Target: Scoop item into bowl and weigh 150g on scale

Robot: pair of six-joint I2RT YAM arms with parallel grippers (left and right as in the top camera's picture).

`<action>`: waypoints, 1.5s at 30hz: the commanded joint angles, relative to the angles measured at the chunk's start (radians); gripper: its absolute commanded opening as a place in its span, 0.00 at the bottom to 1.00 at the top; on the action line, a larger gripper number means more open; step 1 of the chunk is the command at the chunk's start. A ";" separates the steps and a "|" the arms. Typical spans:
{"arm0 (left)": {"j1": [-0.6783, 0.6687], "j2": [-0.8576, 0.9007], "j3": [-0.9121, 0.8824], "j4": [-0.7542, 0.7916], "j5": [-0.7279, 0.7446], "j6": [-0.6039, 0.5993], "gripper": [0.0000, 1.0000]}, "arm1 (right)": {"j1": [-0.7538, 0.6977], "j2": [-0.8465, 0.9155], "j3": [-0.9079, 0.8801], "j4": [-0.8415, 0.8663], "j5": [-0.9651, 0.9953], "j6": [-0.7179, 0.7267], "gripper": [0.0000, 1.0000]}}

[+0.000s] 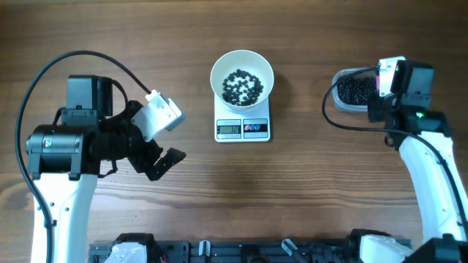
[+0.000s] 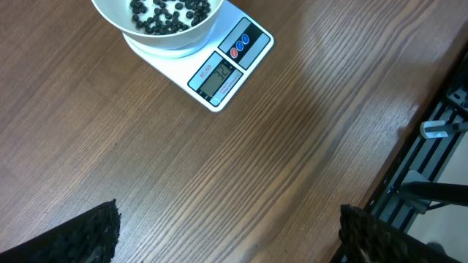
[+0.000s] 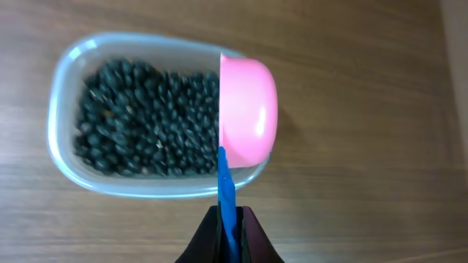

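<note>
The white bowl (image 1: pixel 217 70) stands on the small white scale (image 1: pixel 243 129) at the table's middle back, with a thin layer of black beans (image 1: pixel 242 86) inside. More beans (image 3: pixel 139 120) fill a clear tub (image 3: pixel 62 95) at the right. My right gripper (image 3: pixel 230 219) is shut on the blue handle (image 3: pixel 227 186) of a pink scoop (image 3: pixel 248 109). The scoop is turned on edge over the tub's right end, its open side facing the beans. My left gripper (image 1: pixel 167 162) hovers open and empty at the left, its fingertips (image 2: pixel 88 237) wide apart, near the scale (image 2: pixel 219 73) and bowl (image 2: pixel 175 40).
The tub (image 1: pixel 349 89) sits at the back right under the right arm's wrist. A dark rail (image 1: pixel 241 252) runs along the table's front edge. Bare wood lies between the scale and the tub.
</note>
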 commanded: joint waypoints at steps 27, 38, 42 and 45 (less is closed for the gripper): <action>0.008 -0.010 0.018 0.002 0.009 0.023 1.00 | 0.081 0.232 0.138 -0.177 -0.070 -0.011 0.04; 0.008 -0.010 0.018 0.002 0.009 0.023 1.00 | -0.142 0.232 0.140 -0.213 -0.473 0.055 0.04; 0.008 -0.010 0.018 0.002 0.009 0.023 1.00 | -0.198 0.232 0.140 -0.250 -0.580 0.054 0.04; 0.008 -0.010 0.018 0.002 0.009 0.023 1.00 | -0.218 0.232 0.140 -0.270 -0.595 0.061 0.04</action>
